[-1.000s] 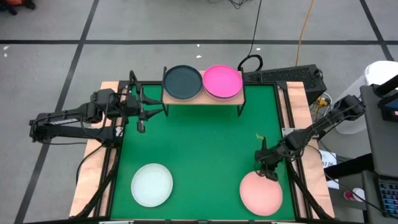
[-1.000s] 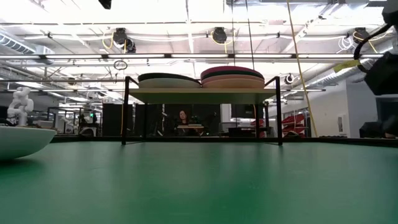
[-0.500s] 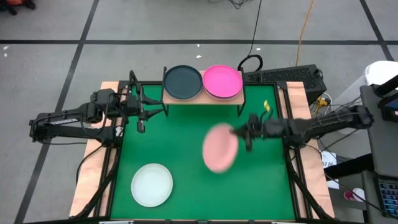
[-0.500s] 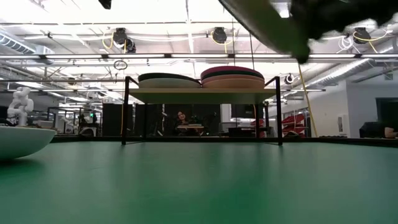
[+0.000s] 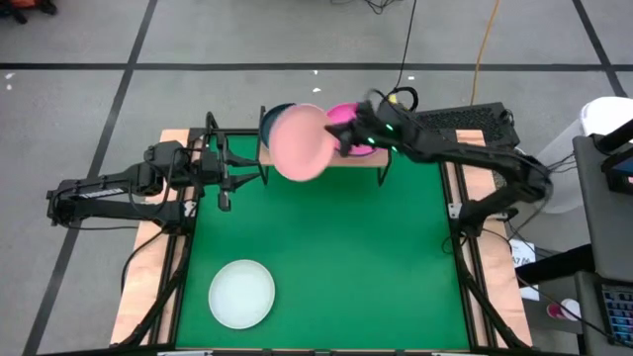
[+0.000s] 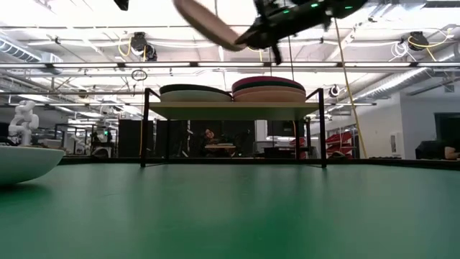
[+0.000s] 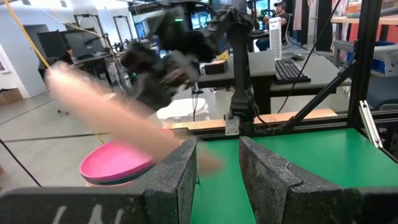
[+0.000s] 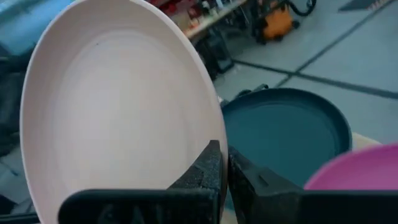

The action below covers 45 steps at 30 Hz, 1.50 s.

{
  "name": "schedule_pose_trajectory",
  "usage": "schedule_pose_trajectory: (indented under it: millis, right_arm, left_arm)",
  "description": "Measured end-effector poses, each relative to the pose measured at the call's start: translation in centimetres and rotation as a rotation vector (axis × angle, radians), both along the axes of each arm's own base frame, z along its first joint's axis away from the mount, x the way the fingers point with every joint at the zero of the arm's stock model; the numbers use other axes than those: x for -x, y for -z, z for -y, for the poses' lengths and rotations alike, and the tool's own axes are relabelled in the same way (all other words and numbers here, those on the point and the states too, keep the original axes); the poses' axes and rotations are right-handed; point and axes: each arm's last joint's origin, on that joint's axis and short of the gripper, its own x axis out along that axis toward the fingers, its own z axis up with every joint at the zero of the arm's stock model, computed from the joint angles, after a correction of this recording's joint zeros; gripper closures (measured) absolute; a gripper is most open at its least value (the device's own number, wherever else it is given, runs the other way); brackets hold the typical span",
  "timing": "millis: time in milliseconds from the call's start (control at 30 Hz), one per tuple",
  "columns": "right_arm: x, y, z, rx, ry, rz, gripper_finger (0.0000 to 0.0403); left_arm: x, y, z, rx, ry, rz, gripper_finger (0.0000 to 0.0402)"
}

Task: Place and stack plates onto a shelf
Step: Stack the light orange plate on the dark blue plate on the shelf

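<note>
Right end effector [image 5: 343, 135] pinches the salmon pink plate [image 5: 300, 141] by its rim, tilted in the air above the shelf [image 5: 321, 156], over the dark teal-grey plate [image 8: 283, 140] beside the magenta plate [image 5: 358, 138]. Left end effector [image 5: 224, 178] hangs spread beside the shelf; a white plate [image 5: 241, 294] rests on the counter's green mat [image 5: 336, 257].

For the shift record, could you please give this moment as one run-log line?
right hand: shut on pink plate, above shelf | left hand: open, waiting beside shelf | white plate: on mat
</note>
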Motion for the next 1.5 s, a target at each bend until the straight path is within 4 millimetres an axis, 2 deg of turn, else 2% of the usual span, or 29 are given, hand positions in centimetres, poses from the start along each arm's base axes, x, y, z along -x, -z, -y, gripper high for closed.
schedule_pose_trajectory:
  millis: [133,233,400,700,867,1167,1500]
  right_arm:
    - [-2.8,-0.5,2.9,-0.009,0.019,-0.095,0.0402]
    - [-4.1,-0.7,4.9,-0.013,0.045,-0.133,0.0402]
    - [-4.3,-1.1,7.6,-0.030,0.063,-0.098,0.0403]
    - [-3.6,0.0,12.4,-0.159,-0.011,-0.079,0.0403]
    - [-3.6,0.5,13.0,-0.154,-0.043,-0.160,0.0403]
    - [-4.3,0.5,12.2,-0.007,-0.007,-0.237,0.0397]
    - [-4.7,0.7,12.0,0.040,0.024,-0.260,0.0393]
  left_arm:
    - [0.0,0.0,0.0,0.000,0.000,0.000,0.0275]
    - [0.0,0.0,0.0,0.000,0.000,0.000,0.0275]
    - [0.0,0.0,0.0,0.000,0.000,0.000,0.0275]
    - [0.0,0.0,0.0,0.000,0.000,0.000,0.0275]
    - [0.0,0.0,0.0,0.000,0.000,0.000,0.0275]
    - [0.0,0.0,0.0,0.000,0.000,0.000,0.0275]
    - [0.0,0.0,0.0,0.000,0.000,0.000,0.0275]
